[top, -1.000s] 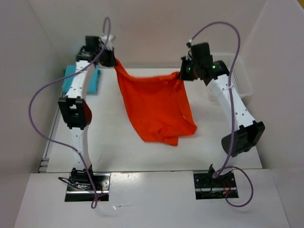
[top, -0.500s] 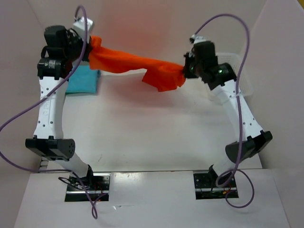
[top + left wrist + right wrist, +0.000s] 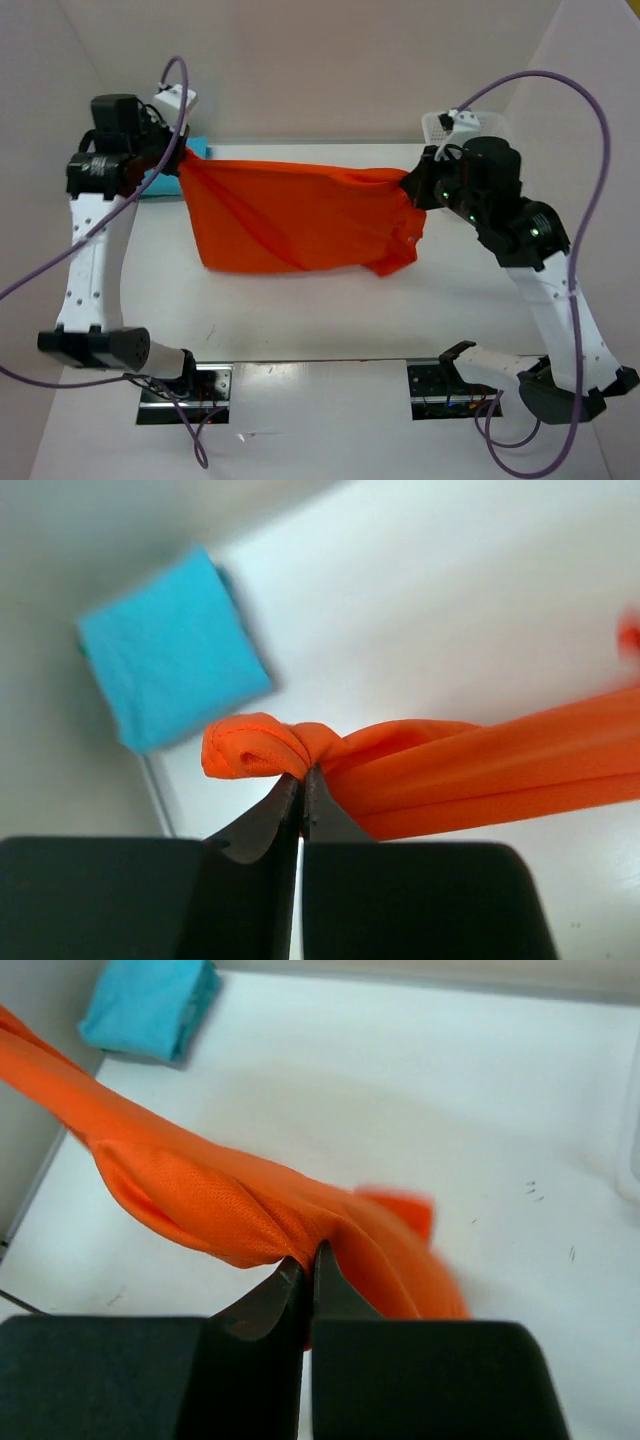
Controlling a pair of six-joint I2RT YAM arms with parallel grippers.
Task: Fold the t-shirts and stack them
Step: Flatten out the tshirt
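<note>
Above the table (image 3: 300,320), the orange shirt (image 3: 290,215) hangs stretched between my two arms. Its top edge runs taut from 10 o'clock to 2 o'clock and its lower hem sags toward the surface; I cannot tell whether the hem touches. The left gripper (image 3: 300,780) is pinched tight on one bunched corner, and the right gripper (image 3: 305,1260) is clamped the same way on the other. The blue shirt (image 3: 170,650) lies folded at 10 o'clock, near the far-left wall.

I judge the step in hand to be spreading the orange shirt flat for folding. To do it well I would hold both pinches level and the span taut. I would lower the hanging hem onto the table first, then draw toward 6 o'clock so the cloth lays out without creases, clear of the blue shirt. The bunched corners suggest a thin hold, so no jerks.

I can read no brand, label or writing anywhere.
</note>
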